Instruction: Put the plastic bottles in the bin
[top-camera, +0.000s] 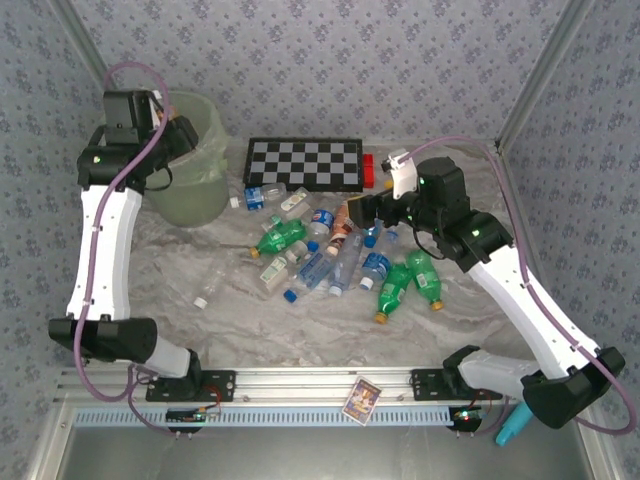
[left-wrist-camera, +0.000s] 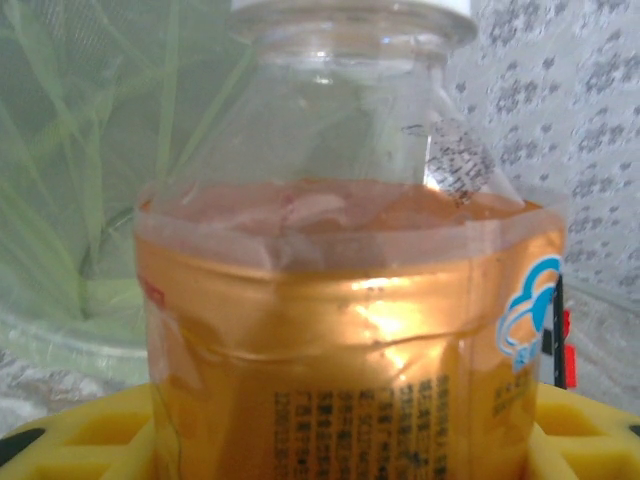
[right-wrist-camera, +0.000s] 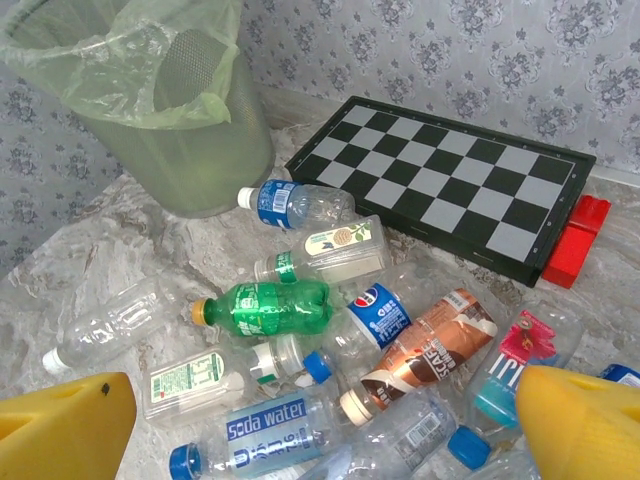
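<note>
My left gripper (top-camera: 172, 132) hangs over the near rim of the bin (top-camera: 200, 175), shut on a clear bottle with an orange label (left-wrist-camera: 350, 350) that stands between its yellow fingers (left-wrist-camera: 80, 440). The bin's green liner (left-wrist-camera: 70, 200) shows behind the bottle. Several plastic bottles (top-camera: 330, 255) lie in a pile at mid-table, among them a green one (right-wrist-camera: 265, 308), a soda water one (right-wrist-camera: 260, 435) and a brown coffee one (right-wrist-camera: 425, 355). My right gripper (top-camera: 375, 207) hovers open above the pile's right side; nothing lies between its yellow fingertips (right-wrist-camera: 60, 425).
A black-and-white checkerboard (top-camera: 305, 163) lies at the back with a red block (top-camera: 368, 170) beside it. One clear bottle (top-camera: 212, 288) lies apart, left of the pile. A turquoise tool (top-camera: 512, 425) and a small card (top-camera: 362, 398) sit at the near rail.
</note>
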